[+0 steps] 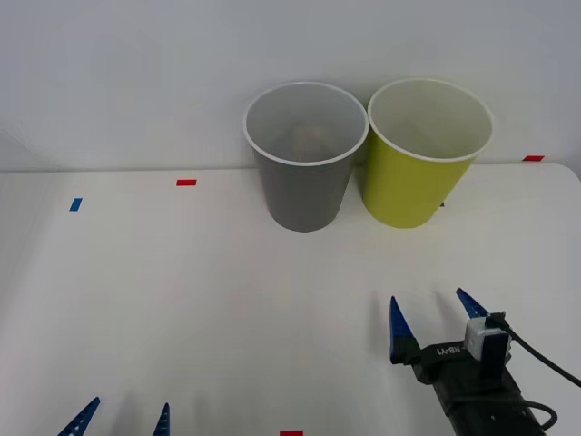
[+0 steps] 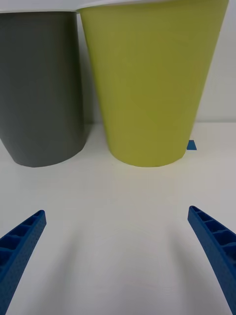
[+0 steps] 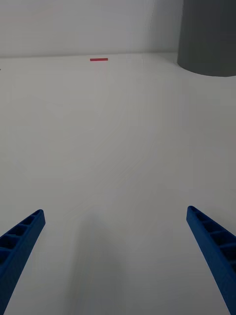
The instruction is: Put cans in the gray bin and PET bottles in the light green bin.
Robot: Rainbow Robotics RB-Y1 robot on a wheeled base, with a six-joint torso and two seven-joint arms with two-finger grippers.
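The gray bin (image 1: 304, 195) and the light green bin (image 1: 413, 186) stand upright, side by side, at the back of the white table. A dim small shape lies deep inside the gray bin; I cannot tell whether it is a can. PET bottles are out of view. My right gripper (image 1: 428, 304) hovers open and empty in front of the light green bin (image 2: 147, 83), with the gray bin (image 2: 42, 88) beside it and bare table between the right gripper's (image 2: 116, 211) fingers. My left gripper (image 1: 130, 406) is open and empty at the table's front left, far from the gray bin (image 3: 209, 37).
Small tape marks lie on the table: red (image 1: 186, 182) and blue (image 1: 75, 204) at the back left, red (image 1: 533, 158) at the back right, red (image 1: 290, 433) at the front edge. A white wall rises right behind the bins.
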